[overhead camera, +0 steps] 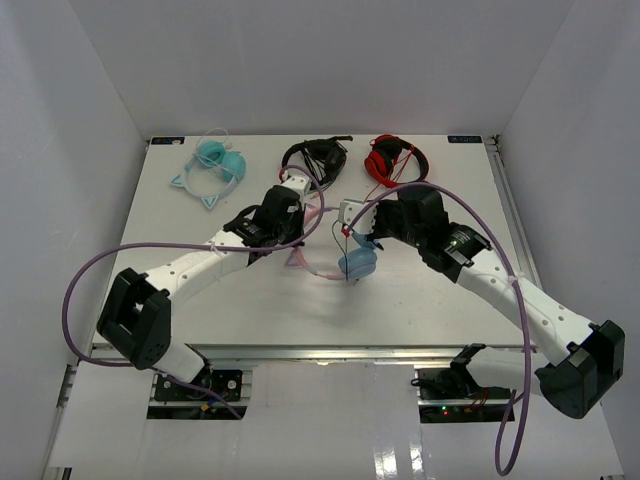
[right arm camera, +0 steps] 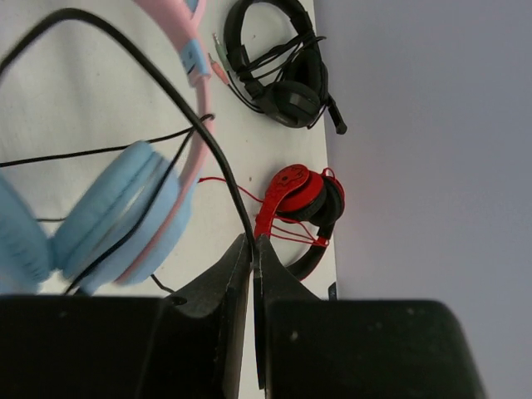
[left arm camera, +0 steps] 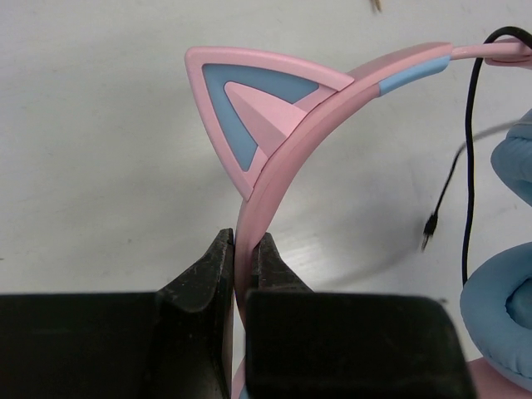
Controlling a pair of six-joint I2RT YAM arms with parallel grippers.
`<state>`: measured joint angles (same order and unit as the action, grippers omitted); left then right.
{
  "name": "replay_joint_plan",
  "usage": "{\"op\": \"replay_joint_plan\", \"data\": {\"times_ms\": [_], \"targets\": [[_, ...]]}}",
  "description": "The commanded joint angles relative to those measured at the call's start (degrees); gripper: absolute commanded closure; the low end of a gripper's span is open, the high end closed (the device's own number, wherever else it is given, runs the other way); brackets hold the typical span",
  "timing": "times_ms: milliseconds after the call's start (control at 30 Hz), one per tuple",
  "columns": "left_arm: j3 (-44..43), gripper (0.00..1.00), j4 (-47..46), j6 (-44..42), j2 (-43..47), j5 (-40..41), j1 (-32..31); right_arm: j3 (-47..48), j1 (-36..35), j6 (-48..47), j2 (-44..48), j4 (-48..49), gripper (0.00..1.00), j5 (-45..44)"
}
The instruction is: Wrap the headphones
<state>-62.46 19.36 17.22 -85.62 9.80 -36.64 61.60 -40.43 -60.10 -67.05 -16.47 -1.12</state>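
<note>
- Headphones first: teal cat-ear pair (overhead camera: 215,165) lies at the back left of the white table (overhead camera: 400,310), well apart from both arms.
- Your left gripper (left arm camera: 245,249) is pinched tight on the pink headband (left arm camera: 283,141), with a finger against each side and no gap. The grip sits just below the pink-and-blue cat ear (left arm camera: 249,116).
- Task's pink-and-blue headphones (overhead camera: 357,263) are mid-table between the two arms. The band arcs away from the left gripper toward the light blue ear cups (left arm camera: 499,307).
- You cannot tell whether the cups rest on the table or hang clear of it.
- The thin black cable (left arm camera: 467,166) runs down past the band beside the cups. Its plug (left arm camera: 428,241) dangles loose, and its shadow falls on the table.
- Black headphones (overhead camera: 320,155) sit at the back centre, just behind the left wrist, with their own cord bundled on them.
- Your right gripper (right arm camera: 252,245) is closed to a sliver with the black cable caught at the fingertips. From there the cable sweeps up and over toward the headband.
- Red headphones (overhead camera: 392,160) sit at the back right, near the table edge and behind the right gripper, with a red cord around them.
</note>
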Motion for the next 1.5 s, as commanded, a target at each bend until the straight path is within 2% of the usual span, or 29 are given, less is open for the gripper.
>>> {"op": "replay_joint_plan", "data": {"times_ms": [0,233,400,667,800,1133,1267,1400,1467], "targets": [[2.8,1.00,-6.3,-2.0,7.3,-7.4,-1.1,-3.0,6.0,1.3,-0.1,5.6,0.92,6.6],[6.6,1.00,-7.1,-1.5,14.2,-9.7,-1.1,-2.9,17.1,6.6,-2.8,5.4,0.92,25.2],[7.4,1.00,-7.6,-0.4,18.4,-13.7,-1.1,-3.5,18.6,9.7,-4.0,4.9,0.92,33.7],[5.9,1.00,-7.7,2.9,21.3,-21.8,-1.1,-1.6,18.6,21.6,-8.1,7.6,0.92,41.3],[4.7,1.00,-7.1,4.3,22.1,-20.3,-1.1,-1.0,18.8,29.2,-9.7,10.0,0.92,46.8],[0.2,1.00,-6.5,9.4,19.6,-19.0,-1.1,-5.4,19.7,44.4,-11.7,21.9,0.91,49.7],[-1.2,1.00,-6.0,10.2,19.4,-15.3,-1.1,-6.4,20.5,49.7,-12.1,26.0,0.79,51.9],[-3.4,1.00,-5.1,10.7,19.2,-13.2,-1.1,-8.1,21.4,53.1,-12.2,30.0,0.52,53.9],[-5.0,1.00,-4.1,10.8,18.8,-12.9,-1.1,-9.3,21.5,53.2,-12.4,31.2,0.42,54.4]]}}
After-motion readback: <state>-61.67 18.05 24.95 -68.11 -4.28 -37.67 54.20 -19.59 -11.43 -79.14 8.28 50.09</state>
